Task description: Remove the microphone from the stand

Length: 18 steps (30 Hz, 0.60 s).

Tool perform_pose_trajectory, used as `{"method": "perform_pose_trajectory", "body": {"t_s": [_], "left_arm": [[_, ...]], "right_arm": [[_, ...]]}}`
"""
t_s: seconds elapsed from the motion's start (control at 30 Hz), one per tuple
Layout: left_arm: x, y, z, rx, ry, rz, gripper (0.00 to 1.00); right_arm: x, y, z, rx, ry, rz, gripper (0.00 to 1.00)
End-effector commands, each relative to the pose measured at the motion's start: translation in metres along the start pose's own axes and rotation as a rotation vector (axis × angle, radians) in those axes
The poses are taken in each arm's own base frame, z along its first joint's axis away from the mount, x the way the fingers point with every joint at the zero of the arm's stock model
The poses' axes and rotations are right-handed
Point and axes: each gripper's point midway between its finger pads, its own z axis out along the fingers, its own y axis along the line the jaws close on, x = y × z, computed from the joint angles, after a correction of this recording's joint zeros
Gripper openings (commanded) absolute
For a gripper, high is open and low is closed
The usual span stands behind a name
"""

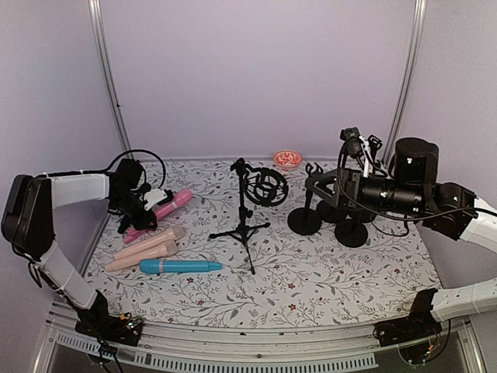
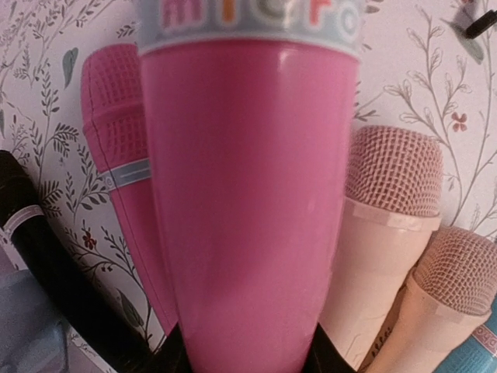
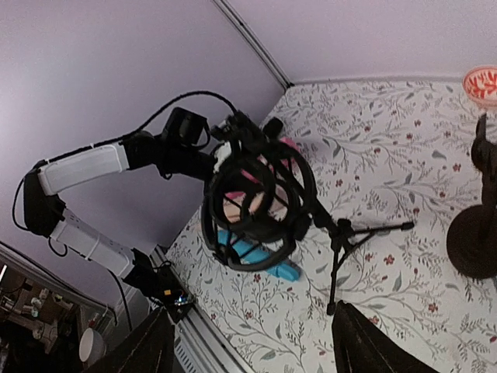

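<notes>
The black tripod stand (image 1: pixel 247 221) stands mid-table, and its ring-shaped shock mount (image 1: pixel 268 186) (image 3: pixel 256 206) holds nothing. My left gripper (image 1: pixel 147 203) (image 2: pixel 248 359) is shut on a pink microphone (image 1: pixel 172 203) (image 2: pixel 248 194) at the far left, over a row of lying microphones. The pink body fills the left wrist view between the dark fingers (image 2: pixel 177 359). My right gripper (image 1: pixel 320 185) (image 3: pixel 256 346) is open with nothing between its fingers. It hangs to the right of the stand and points at the mount.
Under the left gripper lie a second pink microphone (image 2: pixel 116 155), two beige ones (image 1: pixel 147 241) (image 2: pixel 388 217), a blue one (image 1: pixel 180 266) and a black one (image 2: pixel 46 264). Round-based black stands (image 1: pixel 304 221) crowd under the right arm. A red bowl (image 1: pixel 287 159) sits at the back.
</notes>
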Motion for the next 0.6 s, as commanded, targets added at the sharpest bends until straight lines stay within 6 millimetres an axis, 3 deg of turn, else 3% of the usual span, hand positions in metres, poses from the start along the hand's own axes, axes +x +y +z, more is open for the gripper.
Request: {"method": "perform_pose_trajectory", "body": {"t_s": [0.0,0.17,0.57], "left_arm": [[0.011,0.0,0.015,0.001,0.034,-0.007,0.01],[0.019,-0.006,0.026,0.023,0.07,-0.031,0.14],[0.022,-0.008,0.028,0.018,0.092,-0.031,0.35]], "right_arm": [[0.064,-0.023,-0.006,0.044,0.224,0.168,0.71],[0.082,-0.034,-0.002,0.042,0.3,0.18,0.71],[0.096,-0.065,0.046,-0.107,0.243,0.235,0.61]]}}
